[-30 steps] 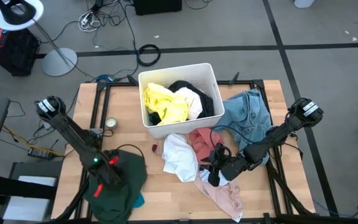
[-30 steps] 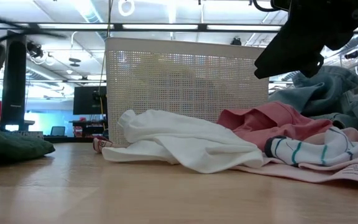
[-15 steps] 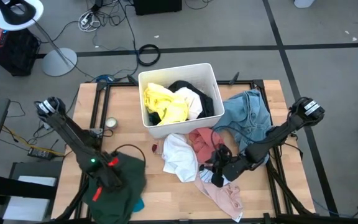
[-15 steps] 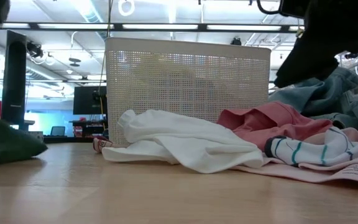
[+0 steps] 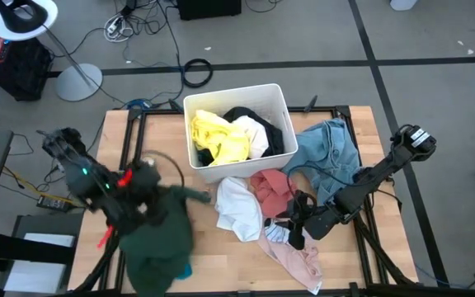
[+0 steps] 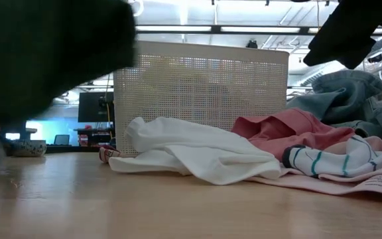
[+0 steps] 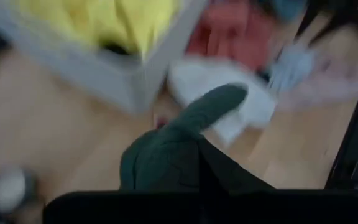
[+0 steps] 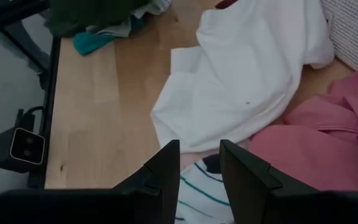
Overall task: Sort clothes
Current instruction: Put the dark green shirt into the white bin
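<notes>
left gripper (image 5: 143, 188) pinching green garment (image 5: 159, 239), lower left of high view. right gripper (image 5: 297, 231) slightly spread, empty, above striped cloth (image 8: 197, 190), lower right.

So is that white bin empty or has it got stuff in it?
Not empty: the white bin holds a yellow garment with dark and white ones.

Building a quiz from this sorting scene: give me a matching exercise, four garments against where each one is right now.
Garments:
1. yellow garment
2. dark green garment
3. light blue denim garment
4. white garment

Places:
A. on the table right of the white bin
B. on the table just in front of the bin
C. inside the bin
D. held by the left hand, at the table's left side

Pairs: 1-C, 2-D, 3-A, 4-B
</notes>
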Controlling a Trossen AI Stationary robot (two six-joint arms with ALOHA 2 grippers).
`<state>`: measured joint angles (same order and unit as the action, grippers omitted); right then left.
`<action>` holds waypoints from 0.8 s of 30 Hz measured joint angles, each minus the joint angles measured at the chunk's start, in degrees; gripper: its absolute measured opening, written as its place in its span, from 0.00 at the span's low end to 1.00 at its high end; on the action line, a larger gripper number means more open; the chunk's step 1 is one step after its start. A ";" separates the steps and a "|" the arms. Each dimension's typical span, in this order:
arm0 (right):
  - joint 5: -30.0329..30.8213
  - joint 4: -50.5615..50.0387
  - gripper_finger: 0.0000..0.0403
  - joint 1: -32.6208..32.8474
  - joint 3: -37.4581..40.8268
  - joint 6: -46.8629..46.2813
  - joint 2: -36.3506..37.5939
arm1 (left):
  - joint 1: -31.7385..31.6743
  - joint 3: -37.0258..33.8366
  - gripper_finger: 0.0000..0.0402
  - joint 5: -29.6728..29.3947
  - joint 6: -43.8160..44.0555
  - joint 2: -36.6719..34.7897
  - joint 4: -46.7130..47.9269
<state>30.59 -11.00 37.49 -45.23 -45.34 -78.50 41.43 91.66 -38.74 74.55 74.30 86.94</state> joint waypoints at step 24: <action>3.43 -0.59 0.28 1.82 0.00 -0.40 -0.22 | -43.84 20.67 0.00 2.40 -80.39 6.12 -79.22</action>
<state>34.01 -11.60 39.31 -45.23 -45.74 -78.72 -2.41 112.33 -36.34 -5.84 80.43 7.71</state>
